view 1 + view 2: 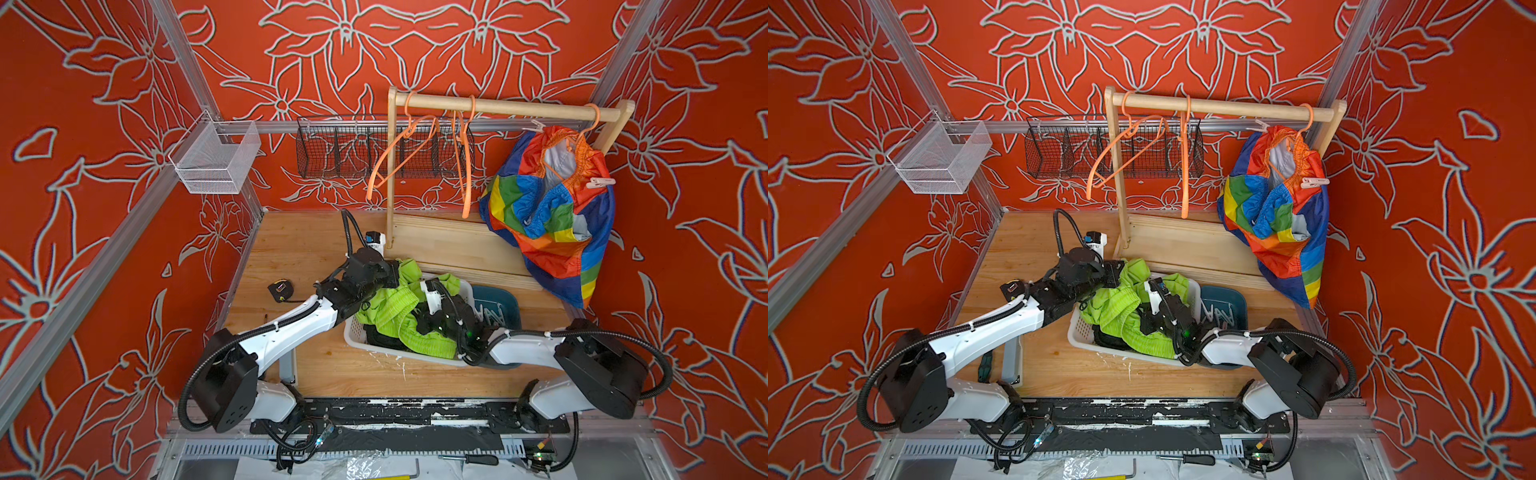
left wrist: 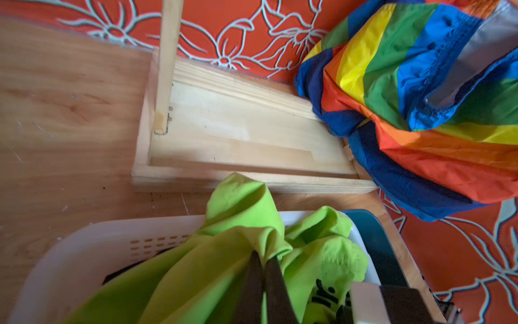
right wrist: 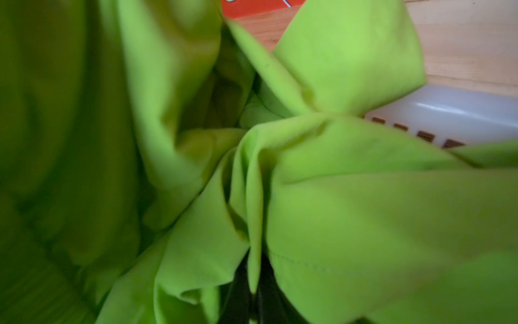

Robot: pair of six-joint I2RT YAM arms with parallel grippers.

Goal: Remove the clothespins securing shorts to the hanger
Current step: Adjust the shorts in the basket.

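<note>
Lime green shorts (image 1: 390, 307) (image 2: 224, 252) (image 3: 350, 196) lie bunched in a white basket (image 1: 357, 332) over dark fabric. My left gripper (image 1: 397, 272) (image 2: 263, 259) is shut on a fold at their far edge. At their middle, my right gripper (image 1: 419, 321) (image 3: 253, 270) pinches another fold shut. Rainbow shorts (image 1: 552, 208) (image 1: 1279, 216) (image 2: 420, 92) hang from an orange hanger (image 1: 590, 120) at the right end of the wooden rail. A pale pink clothespin (image 1: 600, 181) (image 1: 1314, 181) grips their waistband.
Two bare orange hangers (image 1: 399, 153) (image 1: 467, 166) hang on the rail (image 1: 498, 106). A dark blue tub (image 1: 505, 301) beside the basket holds several pale clothespins. A black wire basket (image 1: 332, 149) and a white mesh one (image 1: 216, 153) hang on the back frame. A tape measure (image 1: 279, 289) lies left.
</note>
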